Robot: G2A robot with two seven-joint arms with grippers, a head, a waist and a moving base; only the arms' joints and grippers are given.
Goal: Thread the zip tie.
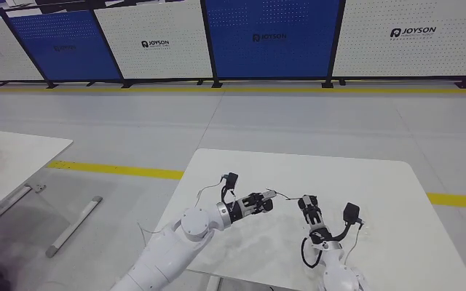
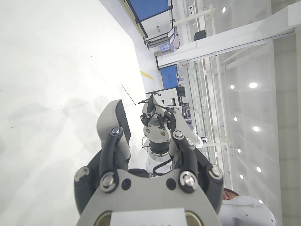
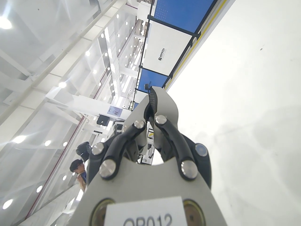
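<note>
Far behind the zip tie [image 2: 128,94] stand blue partition panels [image 1: 271,36].

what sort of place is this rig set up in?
Likely a large industrial hall or factory test floor: blue and white partition panels fence the area, a yellow line marks the grey floor, and the high ceiling carries rows of lights. Work is at a plain white table.
</note>
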